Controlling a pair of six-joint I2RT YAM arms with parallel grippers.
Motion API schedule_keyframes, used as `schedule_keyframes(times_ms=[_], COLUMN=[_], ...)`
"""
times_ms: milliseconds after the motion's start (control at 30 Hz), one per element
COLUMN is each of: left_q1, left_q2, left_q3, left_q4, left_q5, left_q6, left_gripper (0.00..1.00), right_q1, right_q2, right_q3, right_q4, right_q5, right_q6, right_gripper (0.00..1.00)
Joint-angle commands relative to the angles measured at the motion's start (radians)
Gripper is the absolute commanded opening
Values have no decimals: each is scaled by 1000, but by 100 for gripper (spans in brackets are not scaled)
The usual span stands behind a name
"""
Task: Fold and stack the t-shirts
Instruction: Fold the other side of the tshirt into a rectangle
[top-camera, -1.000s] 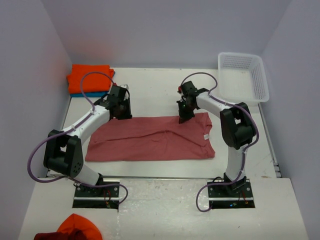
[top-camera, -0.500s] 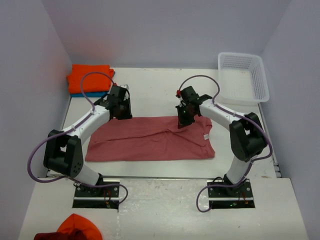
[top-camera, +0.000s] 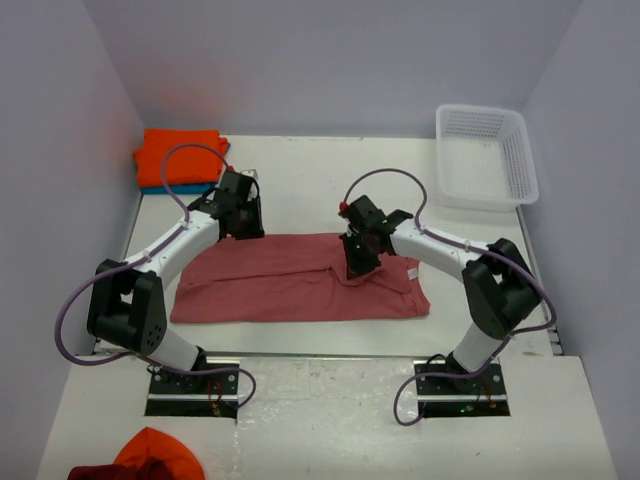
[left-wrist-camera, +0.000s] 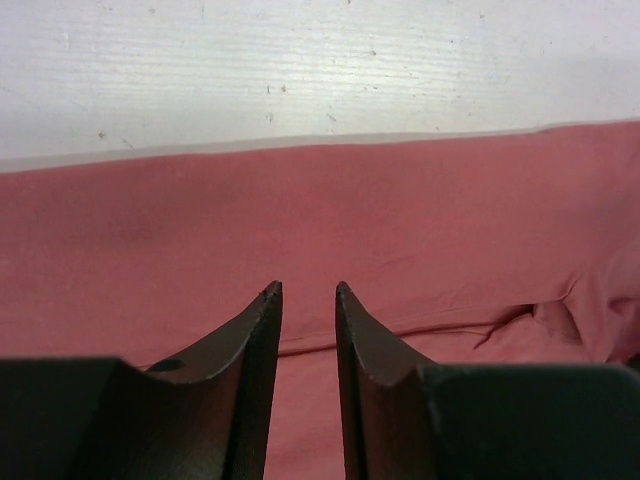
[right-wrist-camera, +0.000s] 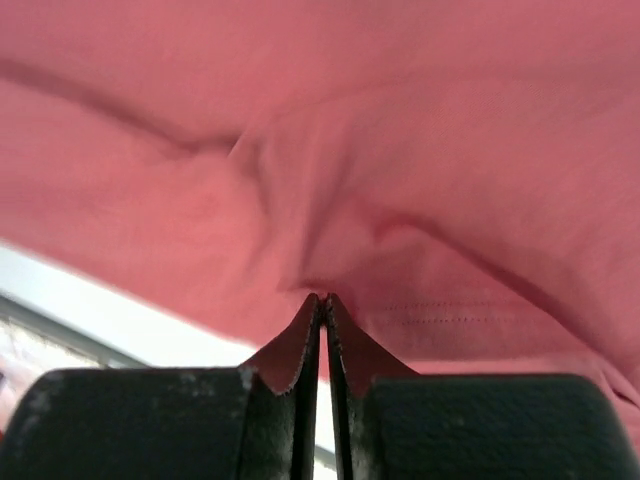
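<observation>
The dusty salmon-red t-shirt lies spread across the middle of the table, its small white tag near the right end. My right gripper is shut on a pinch of its upper layer, and the cloth bunches at the fingertips. My left gripper hovers over the shirt's far left edge. It is open by a narrow gap and holds nothing. At the back left a folded orange t-shirt rests on a teal-blue one.
A white lattice basket stands at the back right corner. On the near ledge at bottom left lies an orange cloth beside something dark red. Walls close in the table on the left, back and right.
My right gripper has moved left and toward the near side, dragging part of the shirt's upper layer with it and wrinkling the cloth. The left arm has stayed put.
</observation>
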Motion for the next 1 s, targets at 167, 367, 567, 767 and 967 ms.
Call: schedule_keyframes(times_ms=[167, 367, 567, 767, 967], left_q1=[-3, -32, -101, -268, -438], left_q2=[24, 24, 46, 38, 104], left_q3=[-51, -27, 41, 6, 12], left_q4=[39, 46, 40, 78, 163], left_q5=[16, 45, 184, 160, 120], left_q6=[42, 34, 87, 35, -26], left_gripper=[30, 31, 31, 31, 25], right_q1=[324, 357, 245, 168, 21], right_q2=[-274, -257, -249, -334, -395], right_q3=[-210, -165, -92, -149, -215], right_q4=[80, -38, -102, -101, -96], right_q5=[213, 454, 447, 450, 413], right_q6=[323, 342, 274, 285, 285], right_gripper=[57, 61, 63, 61, 0])
